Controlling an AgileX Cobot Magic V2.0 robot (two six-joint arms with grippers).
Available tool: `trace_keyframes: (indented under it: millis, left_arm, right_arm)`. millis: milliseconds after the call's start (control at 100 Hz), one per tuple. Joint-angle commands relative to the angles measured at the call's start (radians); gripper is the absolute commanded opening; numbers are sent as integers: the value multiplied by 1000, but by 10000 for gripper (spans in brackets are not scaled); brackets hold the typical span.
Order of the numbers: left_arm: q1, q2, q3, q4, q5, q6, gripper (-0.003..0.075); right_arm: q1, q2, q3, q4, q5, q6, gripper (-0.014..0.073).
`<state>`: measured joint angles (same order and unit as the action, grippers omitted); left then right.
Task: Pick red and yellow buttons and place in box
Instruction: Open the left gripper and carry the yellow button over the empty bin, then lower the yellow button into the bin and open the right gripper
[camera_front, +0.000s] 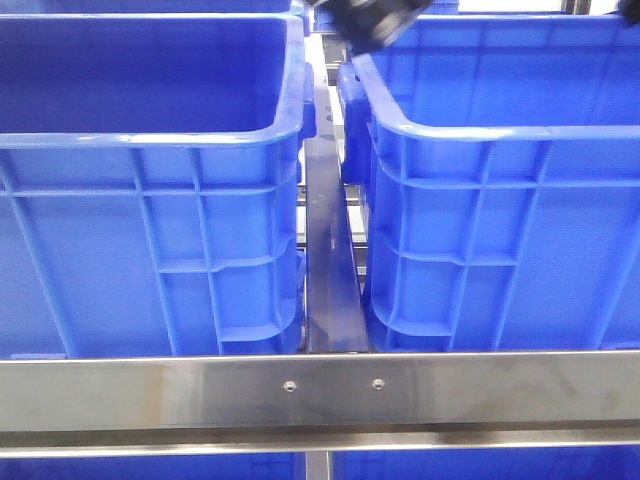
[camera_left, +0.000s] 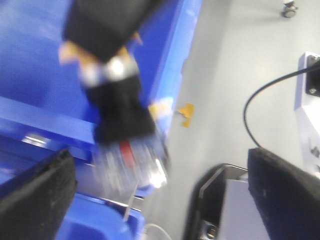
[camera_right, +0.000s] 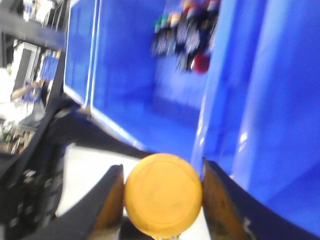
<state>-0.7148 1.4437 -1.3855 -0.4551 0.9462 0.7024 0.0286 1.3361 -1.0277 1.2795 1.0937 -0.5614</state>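
Note:
My right gripper (camera_right: 162, 167) is shut on the yellow button (camera_right: 162, 197), a round orange-yellow cap pinched between both fingers. Beyond it is the inside of a blue box (camera_right: 150, 90). Several small parts are heaped in its far corner, among them a dark red button (camera_right: 201, 63). In the front view the right gripper (camera_front: 375, 20) shows as a black shape over the back left rim of the right box (camera_front: 480, 135). My left gripper (camera_left: 160, 200) is open and holds nothing. It faces a blurred black gripper (camera_left: 122, 115) with a red streak at its tip.
A second blue crate (camera_front: 150, 140) stands on the left, and a steel rail (camera_front: 330, 270) runs through the gap between the two. A steel frame bar (camera_front: 320, 385) crosses the front. The left wrist view shows grey floor (camera_left: 220, 75), a black cable (camera_left: 260, 100) and equipment.

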Motion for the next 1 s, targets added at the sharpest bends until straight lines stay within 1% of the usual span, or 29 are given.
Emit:
trace_keyframes:
  millis: [0, 100, 170, 240, 370, 450, 570, 790, 990]
  left_arm:
    - [-4, -62, -38, -14, -51, -9, 641]
    - [-4, -75, -38, -12, -53, -12, 641]
    - [-4, -75, -38, -9, -51, -12, 640]
    - [-4, -75, -38, -4, -51, -12, 641]
    - [-4, -75, -38, -4, -51, -12, 640]
    - [-4, -75, -38, -4, -51, -12, 640]
    - [-4, -75, -38, 2, -51, -12, 641]
    - [-4, -75, -38, 2, -51, -12, 641]
    - [-4, -75, -38, 2, -51, -12, 641]
  right_arm:
    - [-52, -26, -55, 56, 42, -14, 245]
    - [-122, -26, -88, 36, 40, -20, 245]
    - [-161, -26, -113, 5, 12, -27, 245]
    - [-185, -26, -135, -48, -38, -27, 245]
    - [-190, -26, -148, -182, -189, -29, 245]
    - [-178, -26, -148, -263, -306, -29, 245]
    - [-154, -25, -148, -304, -467, -76, 245]
    - [-94, 9, -148, -306, -669, -220, 245]
    - [-40, 95, -149, -305, -802, -329, 245]
